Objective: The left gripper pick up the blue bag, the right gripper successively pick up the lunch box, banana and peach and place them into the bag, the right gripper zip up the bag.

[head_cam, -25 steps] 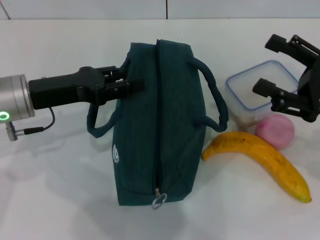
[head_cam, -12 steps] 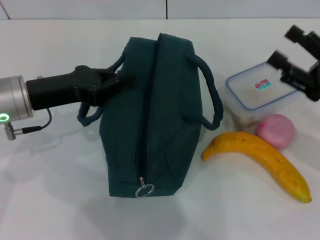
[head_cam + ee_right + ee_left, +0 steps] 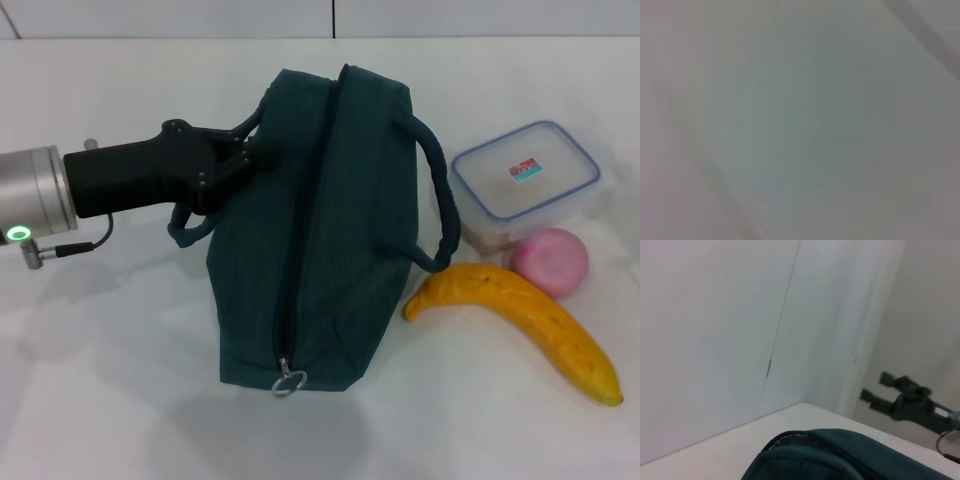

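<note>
Bag: the blue bag (image 3: 320, 230) lies on the white table (image 3: 120, 400), its open zip running along the top to a metal ring pull (image 3: 289, 381) at the near end. Its far end shows in the left wrist view (image 3: 840, 455).
Handles: one loop (image 3: 205, 200) on the left side, the other (image 3: 435, 200) arching on the right side toward the box.
Left gripper: the left gripper (image 3: 255, 155) reaches in from the left on its silver arm, green light lit; its fingers are closed on the cloth at the upper left edge of the bag.
Right gripper: out of the head view; the left wrist view shows it (image 3: 875, 387) far off beyond the bag, raised above the table, fingers spread apart and holding nothing. Its own wrist view shows only a blank blur.
Box: the lunch box (image 3: 525, 185) stands right of the bag, lid on, sticker up.
Peach: the peach (image 3: 549, 262) sits just in front of the box, touching it.
Banana: the banana (image 3: 520, 325) lies right of the bag, in front of the peach, curving toward the near right.
</note>
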You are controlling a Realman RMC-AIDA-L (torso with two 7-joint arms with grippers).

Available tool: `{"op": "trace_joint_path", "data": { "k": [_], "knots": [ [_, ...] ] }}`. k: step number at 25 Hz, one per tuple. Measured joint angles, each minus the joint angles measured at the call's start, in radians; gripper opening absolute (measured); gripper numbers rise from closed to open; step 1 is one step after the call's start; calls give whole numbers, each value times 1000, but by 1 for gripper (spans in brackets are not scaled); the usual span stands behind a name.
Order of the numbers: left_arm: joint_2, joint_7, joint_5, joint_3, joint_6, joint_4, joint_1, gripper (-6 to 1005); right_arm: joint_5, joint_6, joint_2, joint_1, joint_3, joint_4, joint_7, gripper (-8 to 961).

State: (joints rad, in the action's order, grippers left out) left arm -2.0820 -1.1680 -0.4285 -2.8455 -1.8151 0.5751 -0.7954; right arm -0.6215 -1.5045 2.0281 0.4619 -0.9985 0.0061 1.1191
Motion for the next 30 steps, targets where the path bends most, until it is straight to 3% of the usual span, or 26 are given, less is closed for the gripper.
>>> {"op": "trace_joint_path", "data": {
  "k": [13,30],
  "knots": [
    [-1,59,4,0,8,-12,-13,41,-34,308,0,28,-26,5,339,854],
    [0,63,5,0,8,-12,-9,40,-141,428,0,144,-27,40,513,854]
  ]
}}
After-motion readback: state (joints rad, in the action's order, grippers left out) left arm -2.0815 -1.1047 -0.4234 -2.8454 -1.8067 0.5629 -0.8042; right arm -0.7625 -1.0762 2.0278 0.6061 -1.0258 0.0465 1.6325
